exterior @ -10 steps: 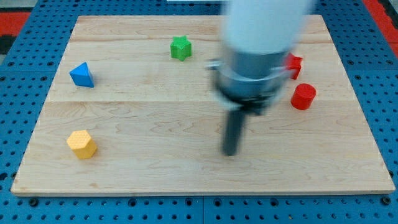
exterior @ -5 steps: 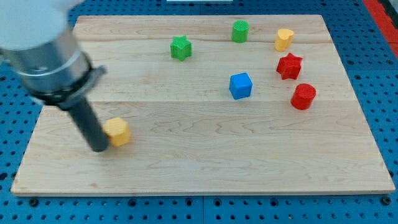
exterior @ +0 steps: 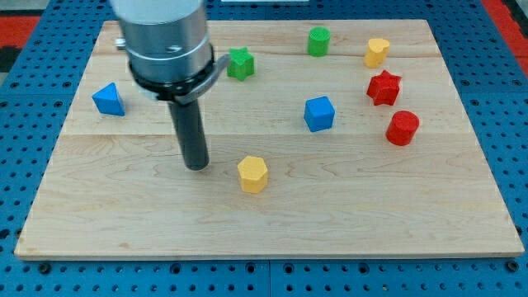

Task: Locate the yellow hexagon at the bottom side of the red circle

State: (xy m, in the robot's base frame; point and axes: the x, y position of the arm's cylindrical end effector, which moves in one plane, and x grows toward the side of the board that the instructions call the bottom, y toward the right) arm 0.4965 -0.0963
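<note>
My tip rests on the pale wooden tabletop, left of the middle. It is only a plain dark rod, so there is no claw here to be open or shut.

The small yellow hexagon block sits just to the view's right of my tip and a little lower. There is a thin gap between them, so they are near but not touching.

The round red circle block is far over on the view's right. The bare spot under it, toward the view's bottom, is where the hexagon should go. That spot lies to the right of the hexagon, at about the same height.

So my tip, the hexagon and that spot make almost a line across the tabletop. My tip is on the side away from the red circle, which I think is a good side to push from. A push to the right looks like what is needed.
</note>
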